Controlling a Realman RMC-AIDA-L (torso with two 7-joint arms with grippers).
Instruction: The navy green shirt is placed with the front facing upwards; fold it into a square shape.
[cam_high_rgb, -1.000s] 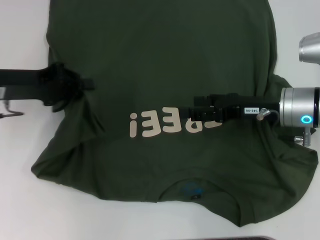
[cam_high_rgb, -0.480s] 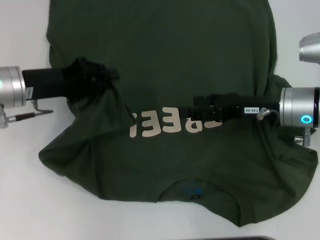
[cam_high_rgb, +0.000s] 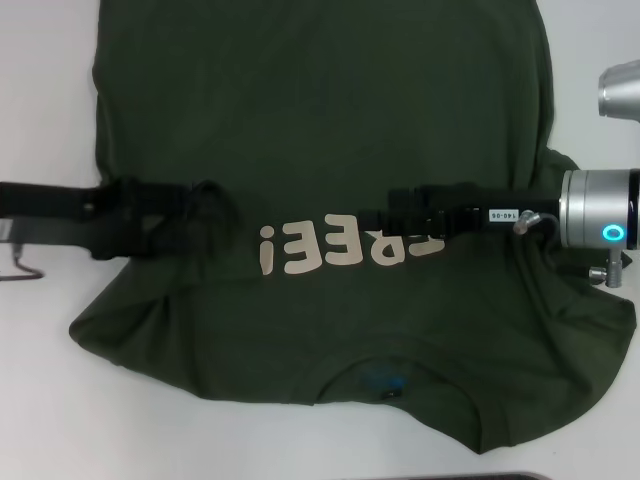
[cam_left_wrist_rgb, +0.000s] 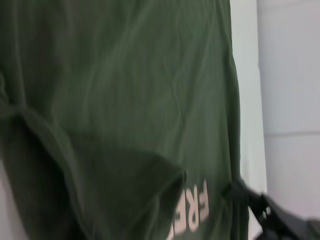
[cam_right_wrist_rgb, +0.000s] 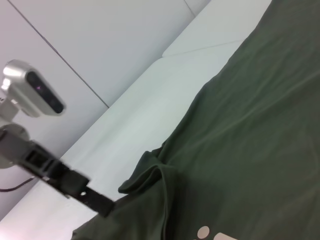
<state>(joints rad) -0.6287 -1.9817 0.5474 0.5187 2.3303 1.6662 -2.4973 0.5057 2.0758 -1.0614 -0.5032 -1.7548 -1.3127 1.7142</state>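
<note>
The navy green shirt (cam_high_rgb: 330, 110) lies front up on the white table, with its cream "FREE!" lettering (cam_high_rgb: 320, 247) and blue neck label (cam_high_rgb: 385, 380) towards me. My left gripper (cam_high_rgb: 205, 200) is over the shirt's left side, shut on a bunched fold of it; the raised fold shows in the left wrist view (cam_left_wrist_rgb: 125, 190). My right gripper (cam_high_rgb: 385, 222) rests shut on the chest and hides the start of the lettering. It shows in the left wrist view (cam_left_wrist_rgb: 237, 191), and the left gripper shows in the right wrist view (cam_right_wrist_rgb: 102, 205).
The white table (cam_high_rgb: 50, 420) shows bare left of the shirt and along the front. A silver joint of the right arm (cam_high_rgb: 620, 95) hangs over the table's right side. A dark strip (cam_high_rgb: 510, 477) lies at the front edge.
My left gripper pushed inward with the fold half a second ago, then drew back left and towards me. The shirt's left edge relaxed outward again. The right gripper has hardly moved.
</note>
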